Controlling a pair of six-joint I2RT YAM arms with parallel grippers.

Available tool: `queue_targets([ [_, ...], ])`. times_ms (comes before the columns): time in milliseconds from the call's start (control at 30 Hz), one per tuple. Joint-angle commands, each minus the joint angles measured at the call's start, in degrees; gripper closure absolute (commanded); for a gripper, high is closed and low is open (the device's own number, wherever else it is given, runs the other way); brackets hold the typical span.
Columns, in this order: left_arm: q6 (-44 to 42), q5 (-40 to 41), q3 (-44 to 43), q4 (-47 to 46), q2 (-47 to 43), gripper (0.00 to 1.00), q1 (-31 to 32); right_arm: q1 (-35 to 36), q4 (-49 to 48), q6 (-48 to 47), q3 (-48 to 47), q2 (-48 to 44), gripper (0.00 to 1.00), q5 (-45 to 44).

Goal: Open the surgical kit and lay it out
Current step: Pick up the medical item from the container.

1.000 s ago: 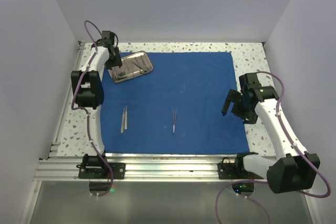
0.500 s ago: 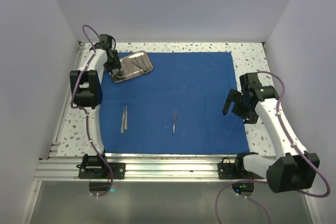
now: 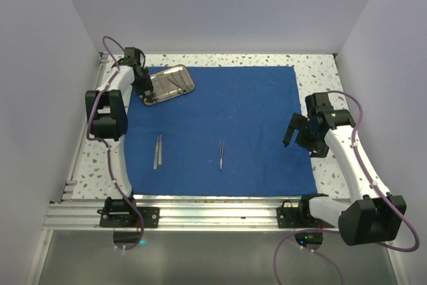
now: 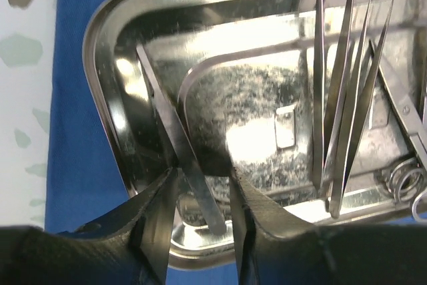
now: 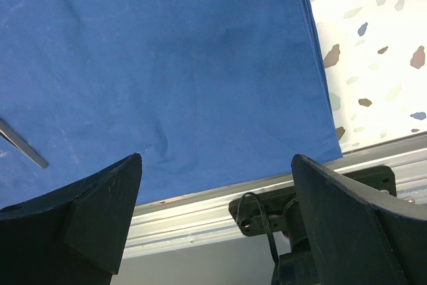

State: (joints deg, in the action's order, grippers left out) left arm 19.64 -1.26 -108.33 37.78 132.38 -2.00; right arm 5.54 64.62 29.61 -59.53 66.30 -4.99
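Across most of the speckled worktop (image 3: 313,71) the blue cloth (image 3: 233,125) lies open and flat, a big royal-blue sheet, with its near edge along the worktop's near edge. At the cloth's far-left corner sits the steel tray (image 3: 172,83), small, shiny, rectangular and skewed to the cloth edges. Two loose slim metal handles and one pair of tweezers lie on the cloth toward the near edge: the handles side by side near the left edge, the tweezers (image 3: 221,153) about mid-width. All are thin and silver.

Left gripper (image 3: 143,91) is at the tray's left end. Right gripper (image 3: 295,135) hangs over the cloth's right edge with its jaws wide apart, holding nothing.

The left wrist view best shows the tray's contents. Its rounded rim (image 4: 100,45) is mirror-bright. A flat steel strip (image 4: 167,125) lies diagonally inside. A fan of pointed tweezers (image 4: 340,98) and the scissors ring handles (image 4: 400,178) are at the right end. Left gripper (image 4: 200,225) straddles the strip, one finger (image 4: 157,218) on each side. I cannot tell whether they pinch it yet.

Right wrist view shows faint creases in the cloth (image 5: 167,65), its near-right corner, the aluminium rail (image 5: 200,208) below it and a thin steel tip (image 5: 23,143) at the left. The overhead view shows all of these but the creases.
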Motion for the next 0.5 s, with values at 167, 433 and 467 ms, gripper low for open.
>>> queue_targets([
  [167, 1.3, -2.9, 6.6, 3.9, 0.1, 0.62, 0.6, -0.4, -1.2, -0.2, -0.3, -1.3, 0.02, 0.2],
  [433, 2.2, 2.6, 6.8, 7.6, -0.1, 0.7, 3.0, -0.5, -1.3, -1.0, -0.5, -1.4, 0.02, 0.5],
  [467, 2.3, 3.2, 7.0, 7.8, 0.1, 0.71, 3.1, -0.5, -1.3, -1.0, -0.5, -1.5, 0.01, 0.4],
])
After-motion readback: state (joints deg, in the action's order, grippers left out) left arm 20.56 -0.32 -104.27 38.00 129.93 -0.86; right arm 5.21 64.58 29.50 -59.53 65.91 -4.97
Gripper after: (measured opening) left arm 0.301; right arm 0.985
